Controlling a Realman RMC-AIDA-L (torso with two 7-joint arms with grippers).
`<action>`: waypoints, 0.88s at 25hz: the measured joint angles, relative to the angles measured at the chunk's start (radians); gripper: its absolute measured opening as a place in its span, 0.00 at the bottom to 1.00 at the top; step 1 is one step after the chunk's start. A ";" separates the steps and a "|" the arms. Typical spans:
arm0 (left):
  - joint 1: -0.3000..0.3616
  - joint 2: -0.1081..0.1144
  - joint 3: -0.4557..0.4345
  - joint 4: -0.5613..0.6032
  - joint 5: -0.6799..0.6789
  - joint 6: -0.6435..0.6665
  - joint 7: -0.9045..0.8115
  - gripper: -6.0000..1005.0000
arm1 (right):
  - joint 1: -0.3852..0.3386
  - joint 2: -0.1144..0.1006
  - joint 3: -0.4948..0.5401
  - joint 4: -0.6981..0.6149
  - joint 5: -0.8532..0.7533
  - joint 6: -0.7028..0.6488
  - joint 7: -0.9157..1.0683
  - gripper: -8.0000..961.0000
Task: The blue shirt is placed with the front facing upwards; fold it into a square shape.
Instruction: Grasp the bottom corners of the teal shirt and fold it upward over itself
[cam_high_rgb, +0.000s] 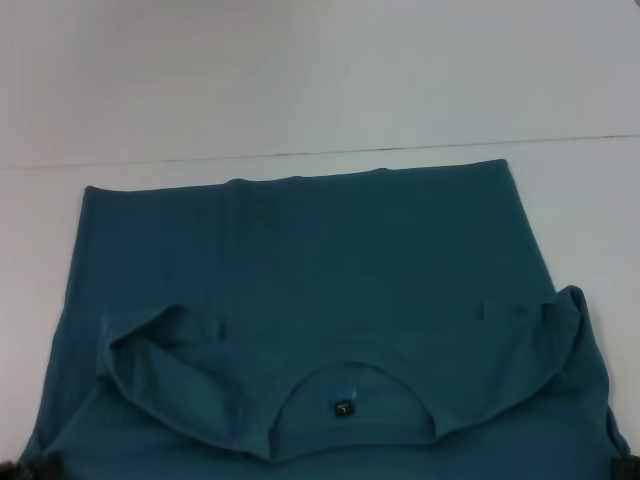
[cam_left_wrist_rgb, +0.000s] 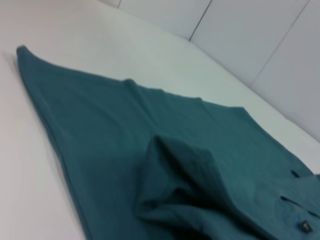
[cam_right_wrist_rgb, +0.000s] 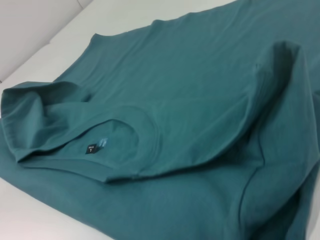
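Both grippers sit low at the near edge of the table, the left gripper at one lower corner of the head view, the right gripper at the other. Only dark slivers show, so I cannot tell their grip. The shirt lies spread across the table, its collar end folded over, neckline and tag facing up.

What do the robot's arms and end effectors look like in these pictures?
Very little shows. The head view has only a dark, blackish bit of the left end effector and right end effector at the bottom corners, beside the blue shirt. No cables, markings or finger shapes can be made out.
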 joint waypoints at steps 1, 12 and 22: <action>-0.005 0.000 -0.007 0.001 -0.001 0.001 0.001 0.04 | 0.003 0.000 0.003 0.001 0.000 -0.001 -0.003 0.05; -0.042 0.002 -0.048 0.001 -0.018 0.053 0.005 0.04 | 0.044 0.002 0.029 -0.007 0.011 -0.073 -0.010 0.05; -0.062 0.004 -0.118 0.001 -0.020 0.097 0.029 0.05 | 0.072 0.000 0.106 -0.009 0.013 -0.139 -0.031 0.05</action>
